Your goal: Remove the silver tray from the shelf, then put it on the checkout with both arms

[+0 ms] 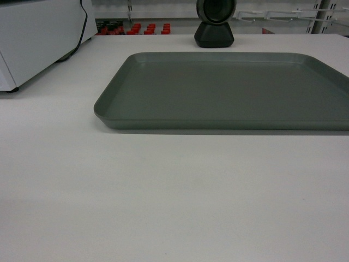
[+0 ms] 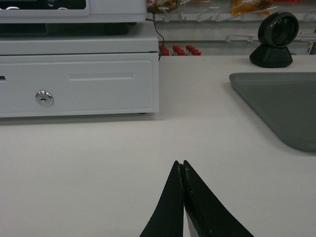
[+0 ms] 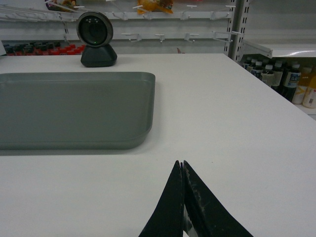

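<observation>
The silver tray (image 1: pixel 229 90) lies flat on the white checkout (image 1: pixel 163 196), its right end cut off by the head view's edge. No gripper shows in the head view. In the left wrist view my left gripper (image 2: pixel 181 164) is shut with nothing in it, above bare counter, and the silver tray (image 2: pixel 281 106) lies ahead to its right. My right gripper (image 3: pixel 180 164) is shut and empty too, with the silver tray (image 3: pixel 74 108) ahead to its left. Neither gripper touches the tray. A shelf (image 3: pixel 281 48) board shows at the far right.
A white cash drawer (image 2: pixel 79 81) with a keyhole stands at the left of the counter. A black round scanner (image 1: pixel 215 24) stands behind the tray. Bottles (image 3: pixel 281 76) line the low shelf beyond the counter's right edge. Store racks run along the back.
</observation>
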